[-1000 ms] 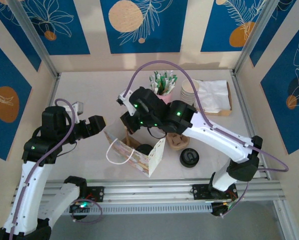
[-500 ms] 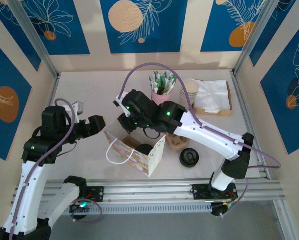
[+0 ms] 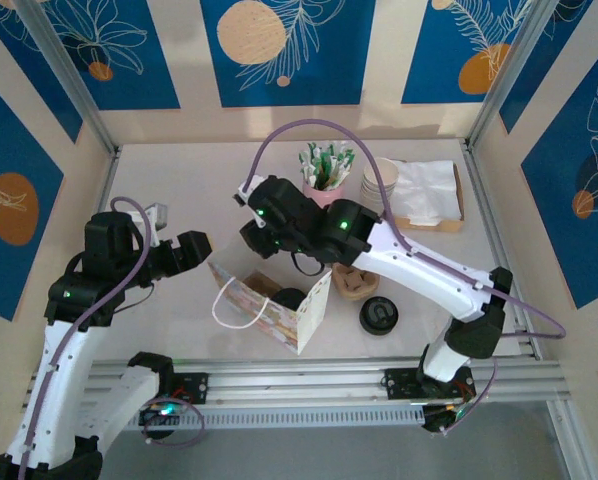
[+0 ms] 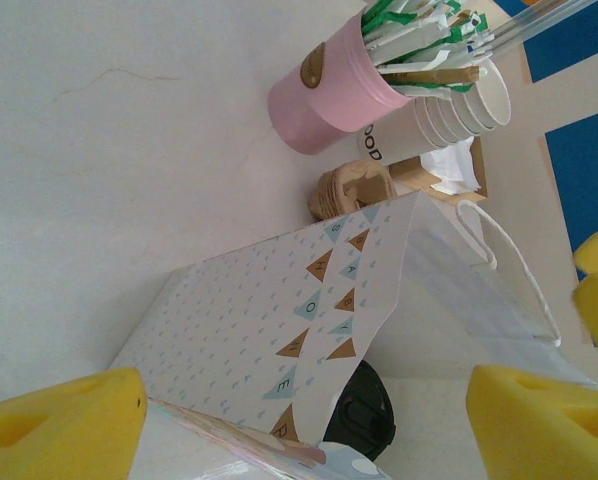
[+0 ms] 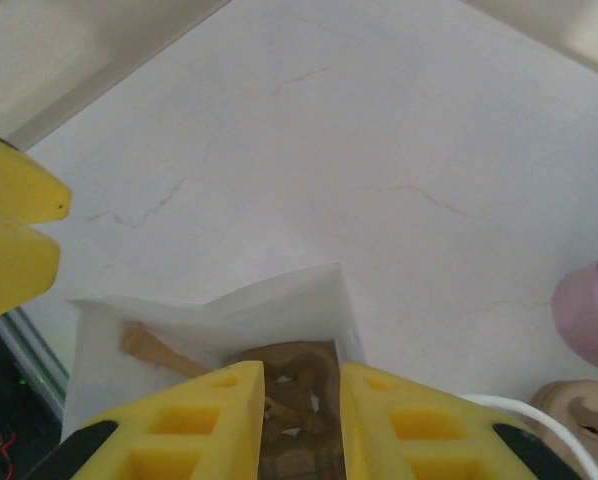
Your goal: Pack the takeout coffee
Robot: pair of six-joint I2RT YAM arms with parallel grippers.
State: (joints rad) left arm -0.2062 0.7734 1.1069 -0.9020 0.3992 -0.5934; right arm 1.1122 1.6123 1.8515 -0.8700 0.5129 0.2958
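Takeout coffee [image 3: 291, 298] seemingly bagged, right gripper [image 5: 301, 378] above the opening.
Its black lid shows inside the open paper bag [image 3: 269, 318] on the tabletop [image 3: 179, 180]. The right gripper's jaws stand nearly together with brown cardboard in the gap; whether they pinch it I cannot tell. The left gripper [image 4: 304, 400] gapes wide, empty, just beside the bag. Next, likely, lift clear without snagging the bag wall.

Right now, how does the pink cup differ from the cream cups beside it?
The pink cup is one cup, stuffed with green-and-white packets and wooden sticks; the cream cups are several nested in a stack, the top one empty. The pink cup is pink, the cream cups pale with dark lettering. Both are lidless, side by side.
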